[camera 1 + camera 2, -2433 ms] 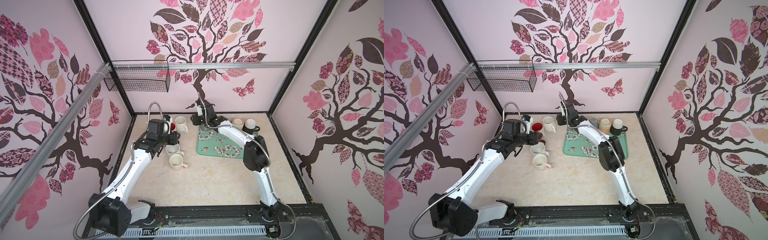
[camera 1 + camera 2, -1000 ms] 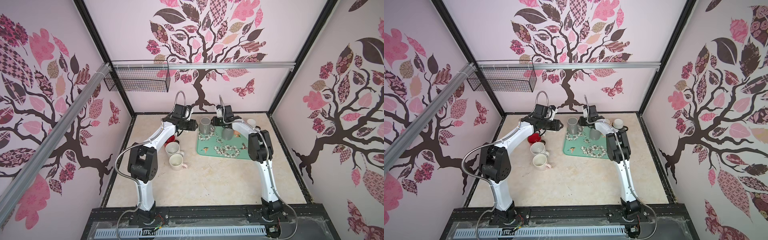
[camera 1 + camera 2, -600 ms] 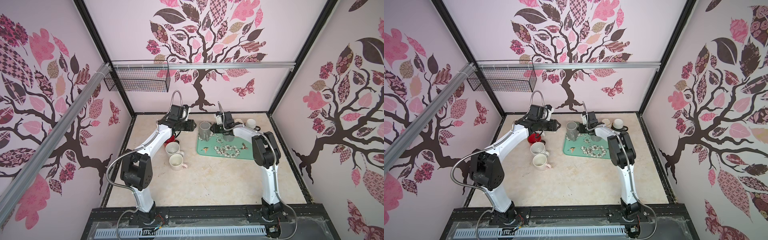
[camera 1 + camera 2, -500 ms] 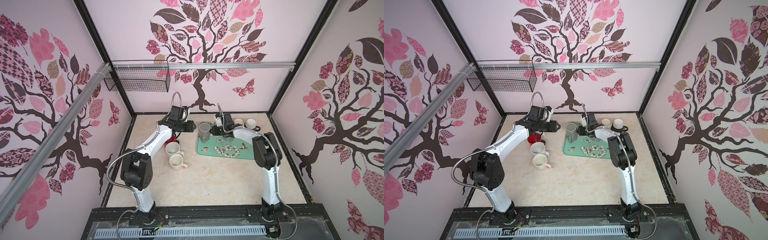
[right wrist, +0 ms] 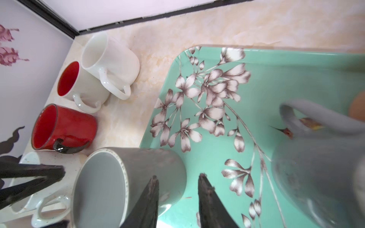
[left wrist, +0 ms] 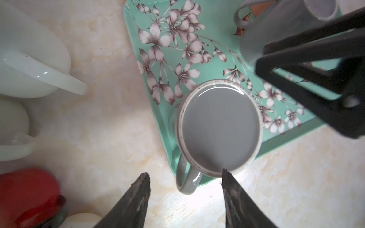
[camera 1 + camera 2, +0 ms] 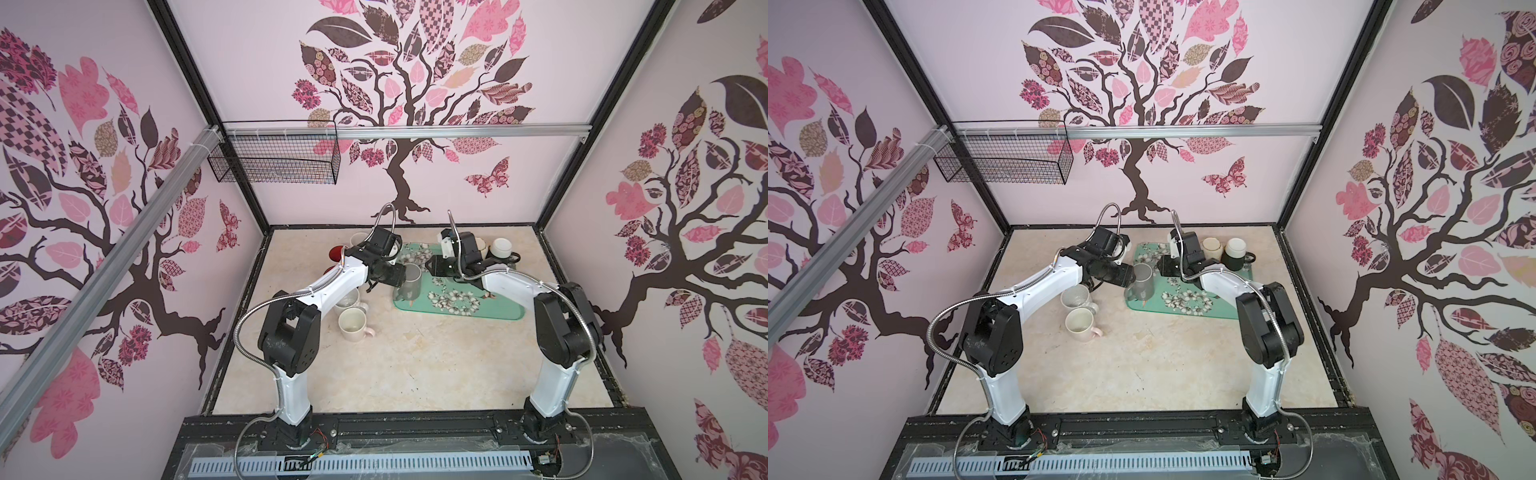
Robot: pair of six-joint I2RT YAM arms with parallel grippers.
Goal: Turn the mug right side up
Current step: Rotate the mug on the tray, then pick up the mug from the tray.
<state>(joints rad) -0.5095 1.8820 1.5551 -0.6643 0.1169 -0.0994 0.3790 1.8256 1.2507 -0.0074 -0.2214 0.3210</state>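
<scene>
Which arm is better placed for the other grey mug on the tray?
Right, likely: the right gripper hangs open beside the other grey mug; the left gripper is over the upright grey mug.

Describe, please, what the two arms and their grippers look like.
Both the left arm and right arm have glossy white links, bulky black joint housings and a ribbed silver cable conduit looping alongside. The left gripper and right gripper each carry two dark, tapered, scuffed fingers.
</scene>
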